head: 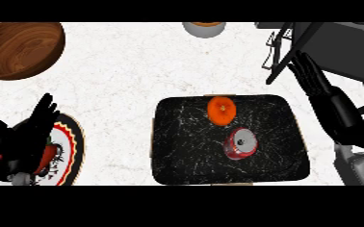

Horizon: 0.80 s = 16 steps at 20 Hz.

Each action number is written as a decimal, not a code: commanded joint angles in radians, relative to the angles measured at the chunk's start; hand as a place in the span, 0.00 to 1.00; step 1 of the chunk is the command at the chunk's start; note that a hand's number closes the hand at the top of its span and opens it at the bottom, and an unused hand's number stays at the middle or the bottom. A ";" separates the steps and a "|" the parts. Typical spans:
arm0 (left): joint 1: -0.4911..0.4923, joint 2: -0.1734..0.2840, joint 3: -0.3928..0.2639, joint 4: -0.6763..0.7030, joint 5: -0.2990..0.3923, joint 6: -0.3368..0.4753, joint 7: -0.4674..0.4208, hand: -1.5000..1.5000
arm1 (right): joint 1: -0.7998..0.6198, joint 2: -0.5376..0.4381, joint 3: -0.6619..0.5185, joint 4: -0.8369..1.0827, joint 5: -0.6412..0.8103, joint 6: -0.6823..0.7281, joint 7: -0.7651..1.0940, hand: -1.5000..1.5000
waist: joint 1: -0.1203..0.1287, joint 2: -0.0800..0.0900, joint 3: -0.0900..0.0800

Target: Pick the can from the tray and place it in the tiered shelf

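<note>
A red can with a silver top lies on the black marbled tray, right of the tray's middle. An orange fruit sits on the same tray just behind the can. The dark tiered shelf stands at the back right of the counter. My right hand is raised at the right edge, fingers straight and open, between the tray and the shelf and apart from the can. My left hand rests open at the lower left, over a patterned plate.
A wooden bowl sits at the back left. A grey cup stands at the back edge. The patterned plate with a red item lies at the lower left. White counter lies between the tray and the bowl.
</note>
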<state>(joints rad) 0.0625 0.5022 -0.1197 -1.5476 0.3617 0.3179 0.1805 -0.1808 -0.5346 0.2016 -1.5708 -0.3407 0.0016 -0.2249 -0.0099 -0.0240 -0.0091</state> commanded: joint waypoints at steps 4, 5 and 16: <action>-0.139 -0.073 -0.116 0.029 -0.142 -0.031 -0.140 0.50 | -0.089 -0.004 -0.044 -0.001 -0.088 0.005 0.240 0.00 | -0.005 0.026 0.007; -0.177 -0.070 -0.121 0.016 -0.157 -0.035 -0.155 0.50 | -0.068 0.000 -0.024 -0.063 -0.101 -0.011 0.293 0.00 | -0.018 0.022 0.007; -0.253 -0.152 -0.201 0.070 -0.206 -0.049 -0.151 0.50 | 0.129 0.165 -0.142 0.134 0.135 -0.463 0.010 0.00 | -0.012 0.027 0.010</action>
<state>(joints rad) -0.1350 0.3948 -0.2870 -1.5173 0.1900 0.2685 0.0276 -0.1161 -0.4486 0.1182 -1.4819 -0.2126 -0.3821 -0.0714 -0.0368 0.0027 -0.0008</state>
